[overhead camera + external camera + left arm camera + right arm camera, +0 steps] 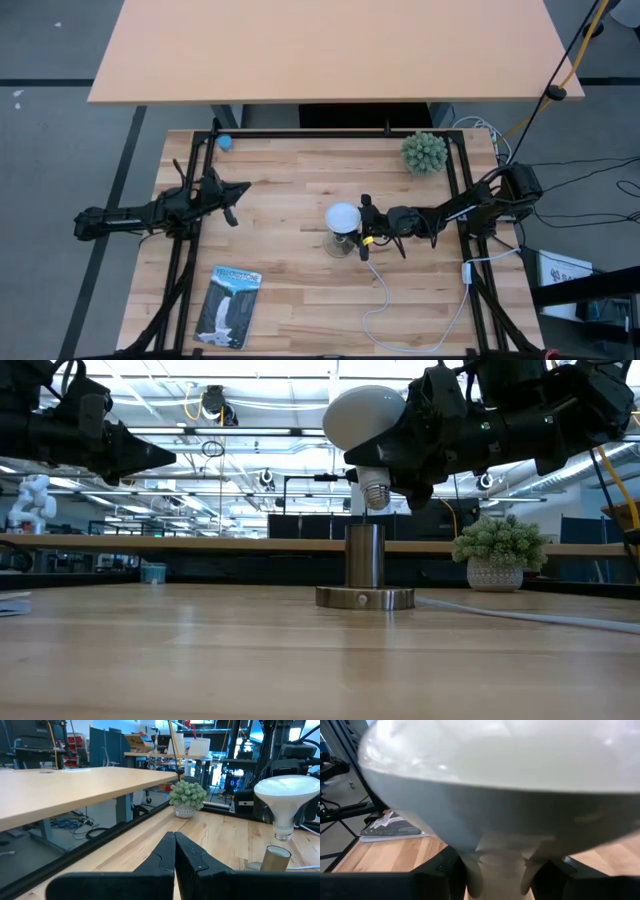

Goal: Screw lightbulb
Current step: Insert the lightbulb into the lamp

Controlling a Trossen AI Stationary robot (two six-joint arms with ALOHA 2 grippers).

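— So, what has the right gripper (368,234) got?

— It is clamped on the lightbulb (365,417), its fingers closed around the cone-shaped neck. The bulb hangs dome up and a little tilted, with its silvery screw end just above the socket base (365,570) and a small gap showing between them in the low view.

— And the left gripper (238,200)?

— Off to the left side of the table, raised off the wood, fingers (162,857) pressed together on nothing — well apart from the bulb.

— What does everything stand on?

— A light butcher-block table (290,290) inside a dark frame. Behind it sits a longer tan desk (320,45), and beyond that an open workshop with ceiling lights, racks and equipment.

— Anything else around?

— A spiky green ball plant (425,152) in a pale pot near the far right corner, a small blue object (224,142) at the far left corner, and a printed packet (228,305) lying flat near the front left. The base's white cord (395,320) loops across the front right of the table. Between the screw end and the socket, only air shows.
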